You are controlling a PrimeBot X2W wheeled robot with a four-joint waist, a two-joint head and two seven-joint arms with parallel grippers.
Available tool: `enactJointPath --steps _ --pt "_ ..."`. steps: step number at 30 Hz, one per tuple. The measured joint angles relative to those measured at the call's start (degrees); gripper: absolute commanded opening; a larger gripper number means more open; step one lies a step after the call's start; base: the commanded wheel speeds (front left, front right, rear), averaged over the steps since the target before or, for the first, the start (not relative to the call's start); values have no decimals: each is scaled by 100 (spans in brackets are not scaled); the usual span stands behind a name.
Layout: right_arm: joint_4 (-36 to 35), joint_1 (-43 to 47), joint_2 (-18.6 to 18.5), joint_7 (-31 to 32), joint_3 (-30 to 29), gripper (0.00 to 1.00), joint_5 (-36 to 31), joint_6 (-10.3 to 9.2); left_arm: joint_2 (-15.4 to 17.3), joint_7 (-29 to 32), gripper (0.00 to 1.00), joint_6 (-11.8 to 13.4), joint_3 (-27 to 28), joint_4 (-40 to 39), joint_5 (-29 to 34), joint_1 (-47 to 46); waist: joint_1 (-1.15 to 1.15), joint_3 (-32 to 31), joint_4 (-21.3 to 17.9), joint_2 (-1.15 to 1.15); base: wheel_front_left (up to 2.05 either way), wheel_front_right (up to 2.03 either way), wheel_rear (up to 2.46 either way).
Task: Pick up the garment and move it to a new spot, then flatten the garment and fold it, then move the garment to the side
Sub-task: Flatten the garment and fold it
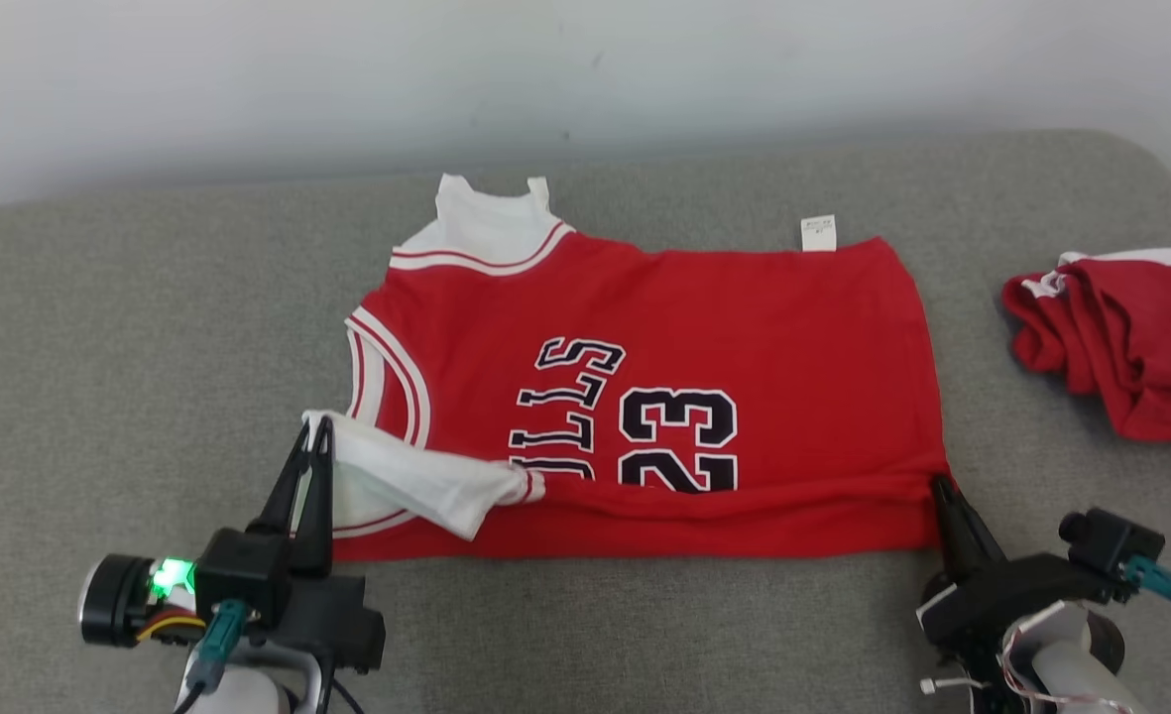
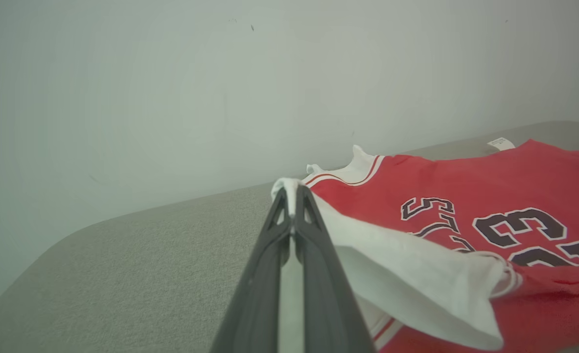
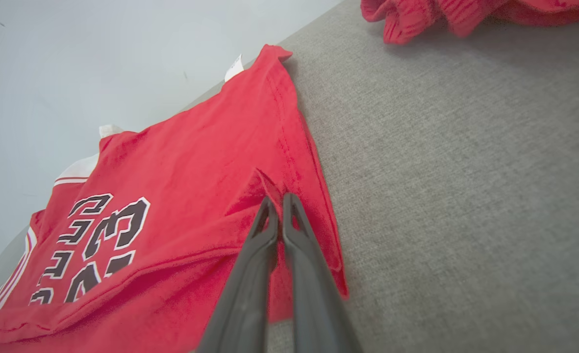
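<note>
Matt cloth jersey [image 1: 793, 317] (rough woven upholstery [image 1: 99, 347])

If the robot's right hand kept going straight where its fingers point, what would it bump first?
Probably more of the red jersey it is pinching: the right hand points in over the cloth from its near corner.

I record two garments [image 1: 763, 327]: a folded red one at the right, and a red sleeveless jersey with white trim, black lettering and the number 23. It lies mostly flat and sideways, collar end toward my left gripper [image 1: 315, 426], hem toward my right gripper [image 1: 940, 484]. The near edge is turned over. The left gripper's tips pinch the white-lined shoulder and the right's pinch the near hem corner.
</note>
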Motion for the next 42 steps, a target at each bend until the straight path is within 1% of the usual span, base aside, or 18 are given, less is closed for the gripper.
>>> enactJointPath --steps 5,9,12,21,28,29,30,31,32,33,35,37,41,42 --pt "18 -306 14 -8 110 0 68 0 -9 0 0 216 -4 187 19 -293 0 272 -3 0 0 0 0" --pt "-22 -439 35 -10 15 0 3 0 15 0 0 310 -37 311 31 -409 0 428 -1 0 0 0 0" --pt "-45 -493 80 -19 -183 0 -145 0 58 0 0 393 -86 334 53 -513 0 507 -4 0 0 0 0" --pt "-23 -639 240 -20 -476 0 -474 0 193 0 0 500 -220 414 77 -843 -1 671 -19 0 0 0 0" --pt "-3 -702 363 -23 -539 0 -668 0 265 0 0 499 -435 530 78 -1129 -1 804 -39 0 0 0 0" --pt "1 -711 375 -23 -542 0 -678 0 271 0 15 502 -448 545 77 -1159 -1 820 -43 0 0 0 0" --pt "8 -716 387 -24 -550 11 -680 0 277 0 71 519 -449 573 71 -1182 -1 835 -47 0 0 0 0" --pt "10 -722 403 -24 -582 46 -676 0 274 0 100 553 -436 665 25 -1193 -1 845 -54 0 0 0 0" --pt "-4 -725 423 -24 -613 85 -665 0 271 0 100 561 -421 762 -13 -1190 -1 850 -62 0 0 0 0" --pt "-42 -723 433 -24 -621 100 -655 -1 253 0 100 592 -399 842 -41 -1190 -1 853 -66 0 0 0 0" --pt "-193 -684 432 -23 -661 100 -715 -15 205 0 100 657 -318 871 -115 -1177 -1 855 -72 0 0 0 0" --pt "-386 -610 430 -22 -815 100 -913 -14 159 1 100 720 -216 790 -211 -1100 -1 848 -71 0 0 0 0" --pt "-710 -246 442 -23 -1301 100 -1307 -15 48 0 100 784 -5 556 -355 -666 -2 819 -33 0 0 0 0" --pt "-765 -127 433 -23 -1323 100 -1455 -15 8 0 100 800 40 509 -382 -555 -2 810 -18 0 0 0 0"
